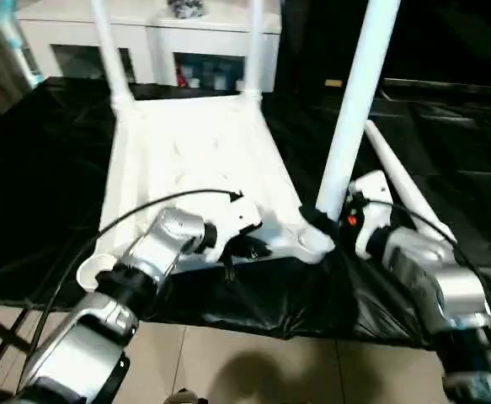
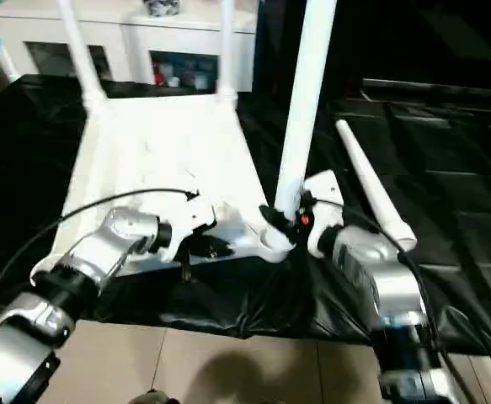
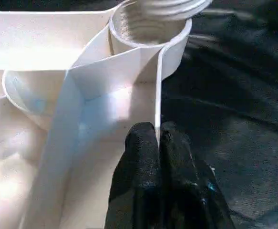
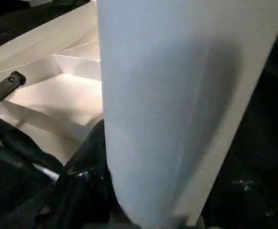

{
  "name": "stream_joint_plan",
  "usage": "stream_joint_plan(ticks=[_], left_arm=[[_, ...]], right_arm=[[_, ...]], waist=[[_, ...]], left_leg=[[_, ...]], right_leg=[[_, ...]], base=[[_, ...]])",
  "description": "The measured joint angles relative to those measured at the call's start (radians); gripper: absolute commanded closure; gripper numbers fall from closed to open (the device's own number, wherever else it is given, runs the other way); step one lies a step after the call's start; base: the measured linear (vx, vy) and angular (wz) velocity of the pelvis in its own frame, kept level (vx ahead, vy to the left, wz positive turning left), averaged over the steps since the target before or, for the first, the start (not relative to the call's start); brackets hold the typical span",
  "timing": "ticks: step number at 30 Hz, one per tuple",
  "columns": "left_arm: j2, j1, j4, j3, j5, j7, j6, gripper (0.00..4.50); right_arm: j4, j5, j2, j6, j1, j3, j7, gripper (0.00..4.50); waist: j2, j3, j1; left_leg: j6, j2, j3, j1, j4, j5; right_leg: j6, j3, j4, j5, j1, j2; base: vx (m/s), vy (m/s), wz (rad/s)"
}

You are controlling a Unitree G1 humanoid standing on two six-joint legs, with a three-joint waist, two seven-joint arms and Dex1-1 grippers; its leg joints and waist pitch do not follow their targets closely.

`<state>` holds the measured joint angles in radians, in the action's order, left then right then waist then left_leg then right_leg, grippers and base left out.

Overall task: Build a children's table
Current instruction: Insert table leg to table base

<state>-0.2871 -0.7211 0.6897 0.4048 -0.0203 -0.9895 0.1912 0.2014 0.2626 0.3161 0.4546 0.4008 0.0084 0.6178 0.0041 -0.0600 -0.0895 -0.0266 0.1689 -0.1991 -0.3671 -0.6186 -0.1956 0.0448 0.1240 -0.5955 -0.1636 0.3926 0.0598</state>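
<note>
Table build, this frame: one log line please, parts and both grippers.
table top: upside down, two far legs in | left gripper: shut on table top rib | right gripper: holding third leg upright at near socket | fourth leg: loose on black sheet

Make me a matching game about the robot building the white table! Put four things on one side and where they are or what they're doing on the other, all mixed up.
Things:
1. left claw
2. right claw
3. spare leg
4. tabletop

Places or states:
A. lying flat on the black sheet, on the robot's right
B. upside down, with two legs standing at its far corners
C. pinched shut on a thin rib at the tabletop's near edge
D. wrapped around the bottom of an upright leg at the near right corner socket

Pairs: 1-C, 2-D, 3-A, 4-B
</note>
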Motion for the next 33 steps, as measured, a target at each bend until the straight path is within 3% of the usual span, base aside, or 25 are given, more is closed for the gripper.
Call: stream_joint_plan(ticks=[3,14,33], left_arm=[[-0.027,0.03,-0.059,-0.019,0.015,-0.015,0.018,4.5],[-0.023,0.057,-0.104,-0.028,0.027,-0.046,0.047,4.5],[-0.006,0.058,-0.106,-0.032,0.024,-0.04,0.064,4.5]], right_arm=[[0.043,-0.002,-0.004,-0.012,0.036,-0.001,-0.002,2.6],[0.17,-0.019,-0.016,-0.044,0.126,0.021,0.06,2.6],[0.217,-0.021,-0.028,-0.032,0.139,0.041,0.112,2.6]], waist=[[-0.001,-0.001,0.006],[-0.003,-0.001,-0.011],[-0.005,0.0,-0.012]], left_leg=[[0.0,0.0,0.0,-0.003,0.001,0.0],[0.001,0.0,-0.001,-0.006,0.003,-0.001],[0.001,0.0,-0.001,-0.005,0.003,0.0]], right_leg=[[0.001,0.0,0.0,0.0,0.004,0.0],[0.004,0.0,0.0,0.002,0.008,0.0],[0.002,0.0,0.0,0.001,0.007,0.0]], base=[[0.0,0.0,0.0],[0.0,0.0,0.0],[0.0,0.0,0.0]])
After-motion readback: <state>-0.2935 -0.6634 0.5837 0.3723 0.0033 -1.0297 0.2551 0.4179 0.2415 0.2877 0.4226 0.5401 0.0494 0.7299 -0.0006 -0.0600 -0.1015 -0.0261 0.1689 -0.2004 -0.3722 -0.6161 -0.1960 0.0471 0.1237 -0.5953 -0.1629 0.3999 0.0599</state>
